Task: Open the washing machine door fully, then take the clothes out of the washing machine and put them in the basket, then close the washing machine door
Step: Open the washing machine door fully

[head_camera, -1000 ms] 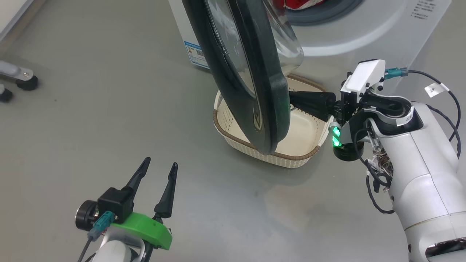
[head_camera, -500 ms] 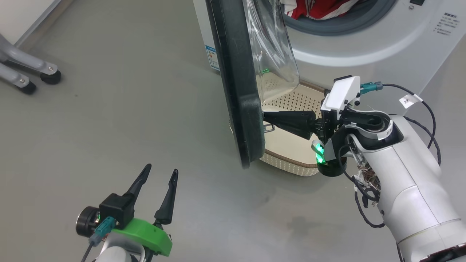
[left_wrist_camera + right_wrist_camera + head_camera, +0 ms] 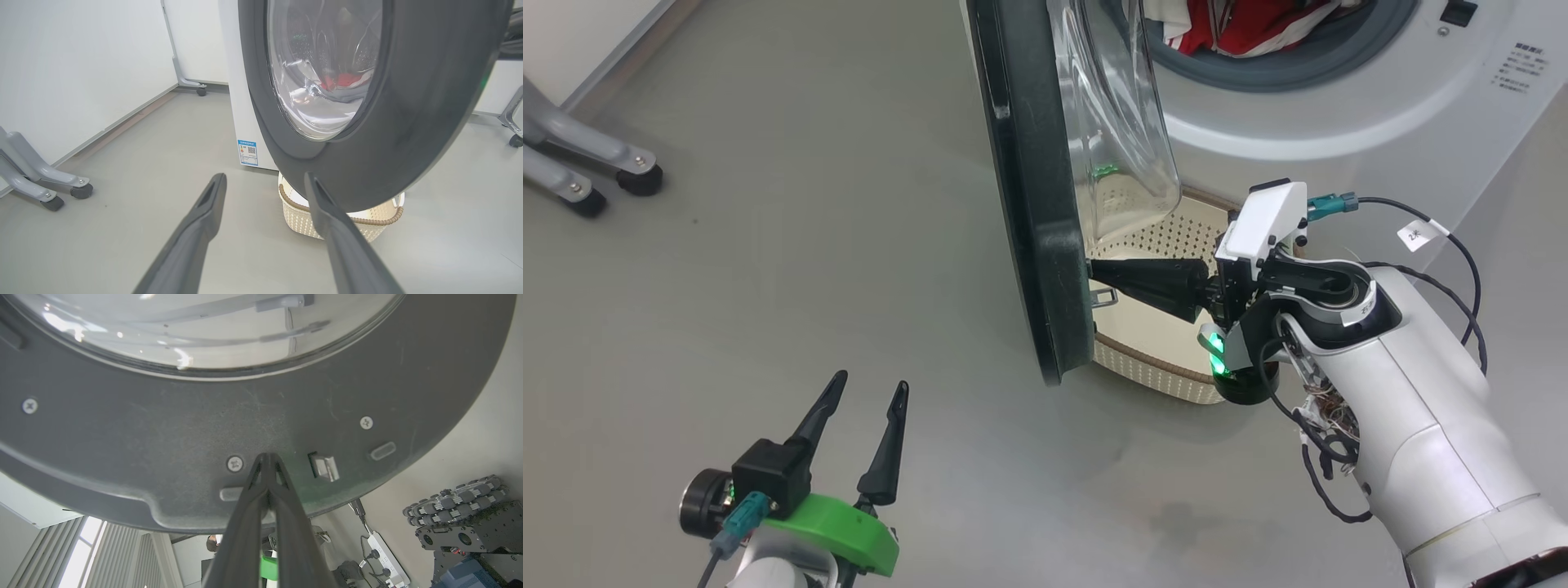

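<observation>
Tightly closed right pincer (image 3: 1098,273) against door rim (image 3: 1045,245)

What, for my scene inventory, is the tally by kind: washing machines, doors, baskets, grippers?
washing machine: 1
washing machine door: 1
basket: 1
grippers: 2 (left gripper, right gripper)
Total: 5

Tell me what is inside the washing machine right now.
Red clothes with white stripes lie at the mouth of the washing machine. The open washing machine door and the picture's edge hide whatever lies deeper inside.
</observation>
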Controlling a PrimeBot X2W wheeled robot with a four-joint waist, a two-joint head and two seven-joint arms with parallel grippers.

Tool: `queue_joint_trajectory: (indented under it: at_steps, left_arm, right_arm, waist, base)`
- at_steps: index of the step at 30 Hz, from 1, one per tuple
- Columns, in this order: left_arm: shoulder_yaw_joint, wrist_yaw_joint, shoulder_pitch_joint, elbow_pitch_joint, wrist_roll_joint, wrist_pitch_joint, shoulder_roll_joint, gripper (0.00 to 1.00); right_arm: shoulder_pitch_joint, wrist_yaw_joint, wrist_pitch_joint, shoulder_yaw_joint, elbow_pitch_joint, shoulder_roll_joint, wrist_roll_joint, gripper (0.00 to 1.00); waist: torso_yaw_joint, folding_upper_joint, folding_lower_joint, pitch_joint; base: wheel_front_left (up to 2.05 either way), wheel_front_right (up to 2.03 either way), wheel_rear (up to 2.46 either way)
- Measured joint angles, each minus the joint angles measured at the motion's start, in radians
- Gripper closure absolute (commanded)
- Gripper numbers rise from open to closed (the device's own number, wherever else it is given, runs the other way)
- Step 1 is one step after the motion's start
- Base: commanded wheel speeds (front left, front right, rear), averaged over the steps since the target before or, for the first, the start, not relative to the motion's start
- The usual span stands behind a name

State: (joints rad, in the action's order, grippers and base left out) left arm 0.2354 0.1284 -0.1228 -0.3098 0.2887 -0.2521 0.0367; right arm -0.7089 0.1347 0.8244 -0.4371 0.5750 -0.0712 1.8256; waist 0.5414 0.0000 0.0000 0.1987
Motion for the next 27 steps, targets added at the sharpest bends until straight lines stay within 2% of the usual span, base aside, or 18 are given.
queue_joint_trajectory:
  at_steps: [5,7,13,19,24,27]
  left_arm:
    - [-0.011,0.000,0.001,0.012,-0.002,0.000,0.000,0.00]
    - [-0.013,0.000,0.001,0.019,-0.003,0.000,0.001,0.00]
    - [-0.028,0.000,0.003,0.036,-0.009,0.000,0.019,0.00]
    - [-0.058,0.000,0.040,0.040,-0.020,0.000,0.049,0.00]
    - [-0.093,0.000,0.077,0.045,-0.027,0.000,0.069,0.00]
    - [-0.115,0.000,0.097,0.050,-0.027,0.000,0.079,0.00]
  right_arm:
    - [0.014,0.000,-0.047,-0.003,-0.014,0.005,-0.014,1.00]
    - [0.025,-0.008,-0.097,-0.003,-0.021,0.001,-0.073,1.00]
    - [0.070,-0.099,-0.225,-0.057,-0.060,-0.083,-0.263,1.00]
    - [0.175,-0.166,-0.370,-0.083,-0.093,-0.129,-0.389,1.00]
    - [0.248,-0.206,-0.523,-0.113,-0.131,-0.190,-0.542,1.00]
    - [0.276,-0.205,-0.621,-0.121,-0.154,-0.235,-0.639,1.00]
  waist:
    - [-0.021,0.0000,0.0000,-0.019]
    - [-0.032,0.0000,0.0000,-0.029]
    - [-0.074,0.0000,0.0000,-0.067]
    - [-0.131,0.0000,0.0000,-0.115]
    - [-0.188,0.0000,0.0000,-0.154]
    - [-0.227,0.0000,0.0000,-0.175]
  base:
    - [0.00,0.00,0.00]
    - [0.00,0.00,0.00]
    - [0.00,0.00,0.00]
    - [0.00,0.00,0.00]
    - [0.00,0.00,0.00]
    - [0.00,0.00,0.00]
